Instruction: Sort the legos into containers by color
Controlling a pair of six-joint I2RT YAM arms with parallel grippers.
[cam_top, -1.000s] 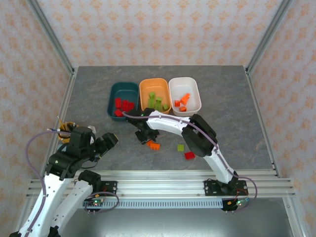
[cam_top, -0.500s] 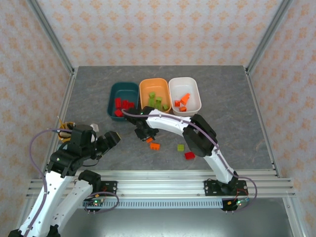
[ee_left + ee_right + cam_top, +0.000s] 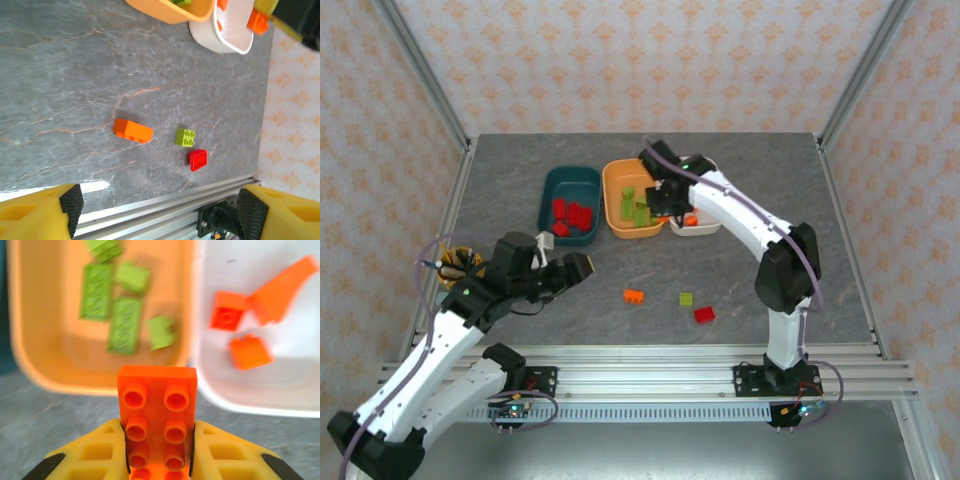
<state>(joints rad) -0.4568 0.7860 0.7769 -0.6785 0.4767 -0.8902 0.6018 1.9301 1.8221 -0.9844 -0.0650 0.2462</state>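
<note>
Firmly grips an orange brick (image 3: 157, 400) in the right gripper (image 3: 666, 198) above the near rims of orange tub (image 3: 50, 375) and white tub (image 3: 300, 400), green legos (image 3: 123, 322) at eleven o'clock; holds left gripper (image 3: 157, 212) agape, loose bricks (image 3: 132, 130) at twelve.

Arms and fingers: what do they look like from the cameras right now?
Both the left arm and right arm have white links with black joints and a thin lilac cable running alongside. The left fingers are yellow with black textured pads; the right fingers are yellow with moulded cut-outs.
</note>
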